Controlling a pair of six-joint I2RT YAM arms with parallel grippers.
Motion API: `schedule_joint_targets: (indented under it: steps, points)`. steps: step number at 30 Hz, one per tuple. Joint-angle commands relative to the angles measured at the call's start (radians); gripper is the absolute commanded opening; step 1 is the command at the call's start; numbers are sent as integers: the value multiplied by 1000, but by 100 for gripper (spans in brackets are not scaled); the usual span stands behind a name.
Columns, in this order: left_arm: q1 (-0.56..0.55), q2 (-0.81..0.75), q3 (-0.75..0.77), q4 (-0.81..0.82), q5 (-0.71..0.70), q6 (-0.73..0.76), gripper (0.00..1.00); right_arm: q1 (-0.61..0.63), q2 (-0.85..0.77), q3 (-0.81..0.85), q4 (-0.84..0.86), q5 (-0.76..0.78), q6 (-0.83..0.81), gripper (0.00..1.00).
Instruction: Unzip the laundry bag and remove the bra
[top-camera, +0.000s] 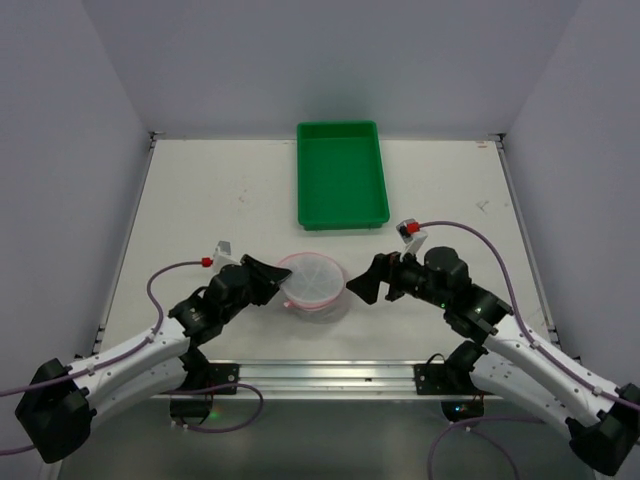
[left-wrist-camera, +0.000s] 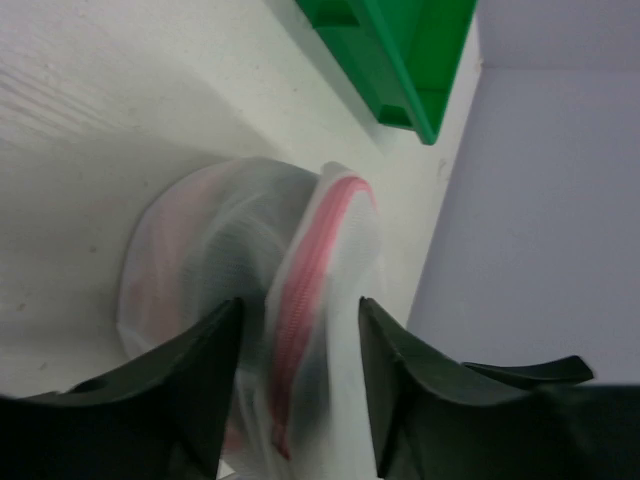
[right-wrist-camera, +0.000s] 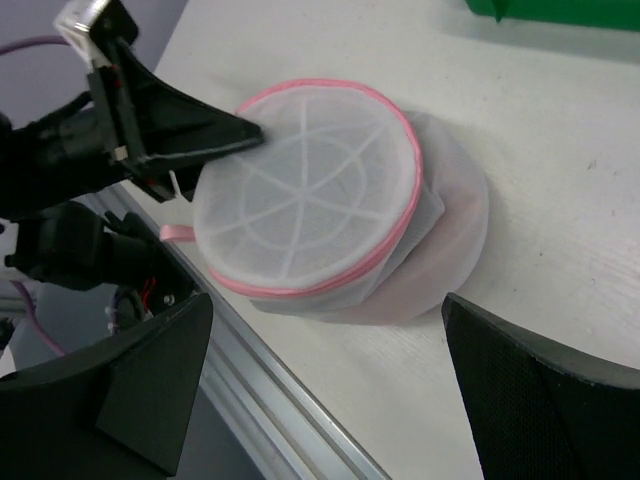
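Observation:
The laundry bag (top-camera: 315, 283) is a small white mesh drum with pink zipper trim, sitting near the table's front edge between my two grippers. My left gripper (top-camera: 280, 280) is at the bag's left side. In the left wrist view its fingers (left-wrist-camera: 225, 340) stand apart, with the bag's pink zipper rim (left-wrist-camera: 300, 300) between them. My right gripper (top-camera: 365, 278) is just right of the bag, open wide with nothing in it. In its wrist view the bag (right-wrist-camera: 310, 200) lies ahead of the fingers (right-wrist-camera: 150, 370). The bra is hidden inside; only a pink tint shows through the mesh.
A green tray (top-camera: 300, 180) sits at the back centre of the table, also seen from the left wrist (left-wrist-camera: 400, 50). A metal rail (right-wrist-camera: 280, 400) runs along the table's near edge just below the bag. A pink loop (right-wrist-camera: 180, 235) hangs off the bag's left side.

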Motion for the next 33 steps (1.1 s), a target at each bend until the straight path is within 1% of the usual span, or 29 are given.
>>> schedule_joint_targets:
  steps: [1, 2, 3, 4, 5, 7, 8, 10, 11, 13, 14, 15, 16, 17, 18, 19, 20, 23, 24, 28, 29, 30, 32, 33]
  points:
    - [-5, -56, 10, 29, -55, 21, 59, 67, 76, 3, 84, 160, 98, 99]
    - [-5, -74, 24, -47, -51, 70, 66, 96, 88, 0, 88, 178, 121, 99]
    - [-5, -82, 44, -78, -55, 102, 73, 107, 101, -5, 93, 200, 133, 99]
    - [-5, -86, 85, -110, -57, 143, 84, 117, 115, -6, 95, 224, 146, 99]
    - [-3, -94, 110, -176, -66, 220, 88, 134, 121, -11, 96, 238, 169, 99]
    - [-3, -96, 179, -239, -80, 300, 96, 143, 127, -16, 101, 266, 184, 99]
    - [-3, -94, 203, -305, -103, 367, 98, 151, 127, -20, 104, 272, 196, 99]
    - [1, -91, 240, -336, -115, 450, 99, 154, 122, -31, 116, 278, 201, 99]
    - [4, -73, 281, -376, -123, 519, 100, 156, 116, -39, 119, 278, 203, 99]
    - [29, -39, 325, -408, -115, 600, 100, 156, 115, -39, 118, 271, 200, 99]
    - [41, 1, 363, -436, -91, 683, 100, 157, 113, -39, 116, 268, 197, 99]
    - [76, 21, 377, -431, -57, 731, 100, 157, 113, -37, 116, 263, 193, 99]
    - [98, 44, 389, -424, -27, 812, 100, 157, 115, -37, 115, 249, 187, 99]
    - [119, 80, 397, -402, 59, 861, 100, 157, 115, -37, 113, 245, 186, 99]
    - [166, 99, 403, -384, 117, 906, 99, 157, 115, -36, 111, 238, 184, 99]
    - [188, 122, 412, -385, 159, 936, 98, 157, 115, -37, 116, 232, 180, 99]
    - [201, 166, 424, -382, 231, 993, 98, 159, 115, -34, 111, 220, 170, 99]
    - [210, 249, 475, -390, 337, 1079, 95, 160, 112, -31, 96, 209, 155, 99]
    - [213, 265, 478, -385, 374, 1093, 94, 160, 109, -31, 96, 206, 154, 99]
    - [219, 344, 486, -364, 542, 1118, 86, 160, 83, -40, 88, 206, 149, 99]
    - [218, 372, 483, -364, 579, 1119, 83, 160, 79, -43, 88, 206, 147, 99]
    - [219, 380, 478, -359, 586, 1115, 74, 160, 75, -46, 87, 206, 147, 99]
    - [219, 398, 460, -359, 598, 1107, 65, 162, 66, -46, 84, 206, 137, 99]
    - [219, 400, 455, -359, 603, 1104, 53, 162, 63, -45, 82, 215, 135, 99]
